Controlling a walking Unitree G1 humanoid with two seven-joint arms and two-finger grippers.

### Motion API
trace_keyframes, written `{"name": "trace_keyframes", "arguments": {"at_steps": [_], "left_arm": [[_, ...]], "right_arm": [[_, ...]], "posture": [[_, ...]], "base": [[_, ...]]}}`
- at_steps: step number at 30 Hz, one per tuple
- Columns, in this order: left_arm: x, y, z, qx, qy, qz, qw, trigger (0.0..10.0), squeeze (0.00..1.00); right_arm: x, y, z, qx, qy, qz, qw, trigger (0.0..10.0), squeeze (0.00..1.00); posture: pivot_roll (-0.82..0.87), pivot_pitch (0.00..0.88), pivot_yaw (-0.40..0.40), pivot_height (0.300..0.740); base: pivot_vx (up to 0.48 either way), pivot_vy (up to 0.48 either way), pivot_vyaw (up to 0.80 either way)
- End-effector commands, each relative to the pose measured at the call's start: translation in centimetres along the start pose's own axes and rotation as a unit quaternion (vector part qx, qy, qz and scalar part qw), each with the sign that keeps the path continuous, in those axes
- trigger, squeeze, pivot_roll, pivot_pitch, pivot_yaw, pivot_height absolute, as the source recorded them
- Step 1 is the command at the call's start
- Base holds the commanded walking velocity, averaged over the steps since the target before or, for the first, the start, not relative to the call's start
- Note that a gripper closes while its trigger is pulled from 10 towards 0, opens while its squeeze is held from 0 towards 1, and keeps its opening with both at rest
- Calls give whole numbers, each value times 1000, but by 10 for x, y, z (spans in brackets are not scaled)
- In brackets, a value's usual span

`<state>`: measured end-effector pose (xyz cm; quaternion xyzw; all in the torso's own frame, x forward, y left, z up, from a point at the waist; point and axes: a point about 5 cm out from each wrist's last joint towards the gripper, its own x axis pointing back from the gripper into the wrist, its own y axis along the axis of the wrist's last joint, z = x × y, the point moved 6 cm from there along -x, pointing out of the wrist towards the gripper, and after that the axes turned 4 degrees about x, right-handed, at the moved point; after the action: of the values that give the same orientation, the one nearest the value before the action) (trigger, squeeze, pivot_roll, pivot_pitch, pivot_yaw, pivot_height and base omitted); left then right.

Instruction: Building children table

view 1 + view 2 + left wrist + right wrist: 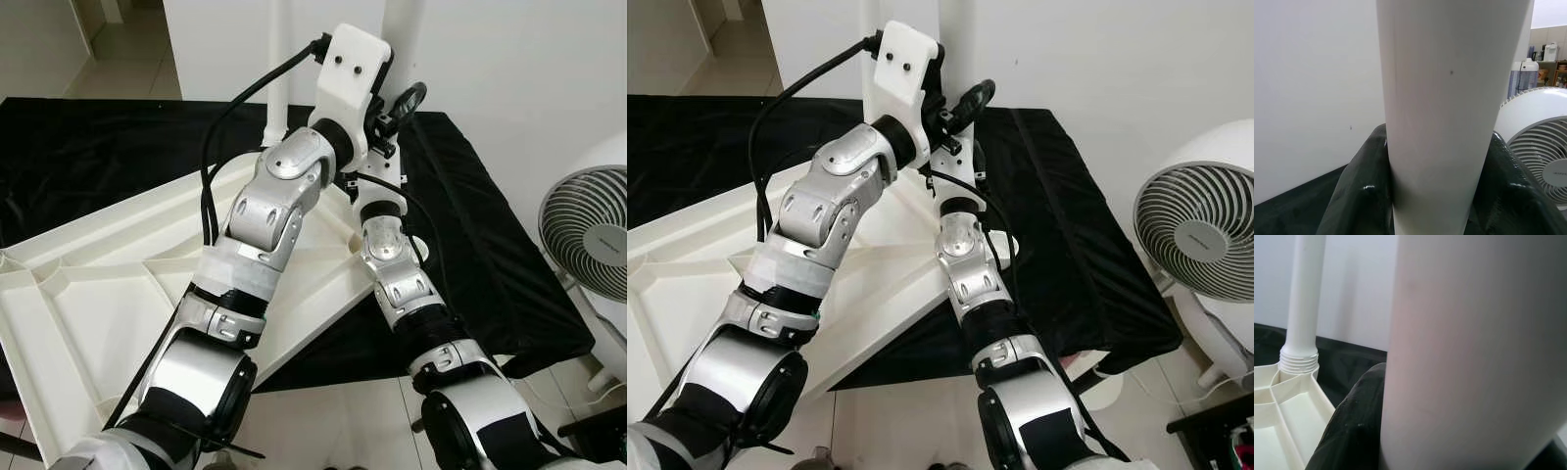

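Note:
The white plastic table top (88,294) lies upside down on a black cloth, its ribs facing up. One white leg (1303,308) stands screwed into a corner socket, seen also in the head view as leg (277,78). A second white leg (1449,98) is held upright to the right of the far corner. Both arms reach up to it. My left gripper (1435,166) is shut on this leg, black fingers (1356,196) on either side. My right gripper (1459,431) is shut on the same leg lower down, one finger (1352,431) pressed against it.
The black cloth (490,255) covers a low surface that ends near my right side. A white floor fan (588,240) stands on the tiled floor to the right. A white wall (509,78) rises close behind the legs.

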<state>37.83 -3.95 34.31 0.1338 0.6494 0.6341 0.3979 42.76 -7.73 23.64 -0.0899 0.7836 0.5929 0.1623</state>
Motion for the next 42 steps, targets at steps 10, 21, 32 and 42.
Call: {"name": "trace_keyframes", "arguments": {"at_steps": [10, 21, 32, 42], "left_arm": [[-1, -1, 18, -19, 63, 8, 998, 10000, 0], [3, -4, 17, 9, 52, 4, 999, 10000, 1000], [18, -17, 17, 69, 64, 7, 996, 10000, 0], [39, -25, 41, 99, 109, 6, 989, 10000, 0]], "right_arm": [[1, 19, -17, 4, -48, -53, 997, 0, 0], [0, 2, -16, -37, -37, -7, 999, 10000, 0], [-5, -19, -48, -57, -77, 34, 995, 10000, 0], [-2, -28, -63, -35, -56, 27, 997, 10000, 0]], "posture": [[181, 32, -66, 740], [178, 40, -60, 740], [177, 45, -58, 740], [173, 52, -57, 740]], "base": [[0, 0, 0], [0, 0, 0], [0, 0, 0], [0, 0, 0]]}}
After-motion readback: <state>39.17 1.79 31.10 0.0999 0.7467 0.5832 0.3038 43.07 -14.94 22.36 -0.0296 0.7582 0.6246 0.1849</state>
